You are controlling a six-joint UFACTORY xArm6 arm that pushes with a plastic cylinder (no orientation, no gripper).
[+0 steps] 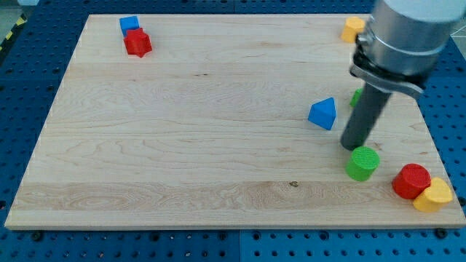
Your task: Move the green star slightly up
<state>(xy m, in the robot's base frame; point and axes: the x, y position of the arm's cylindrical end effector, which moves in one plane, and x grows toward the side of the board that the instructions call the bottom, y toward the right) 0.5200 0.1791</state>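
Observation:
A green block (pixel 355 97) shows only as a small sliver at the left edge of the rod, near the view's right; most of it is hidden and I cannot make out its shape. My tip (pixel 352 148) rests on the board below that sliver, just above a green cylinder (pixel 362 163) and very close to it. A blue triangular block (pixel 322 114) lies to the left of the rod.
A red cylinder (pixel 411 180) and a yellow block (pixel 433 195) touch at the bottom right. A yellow block (pixel 353 29) sits at the top right, partly behind the arm. A blue cube (pixel 129 24) and a red block (pixel 137 43) sit at the top left.

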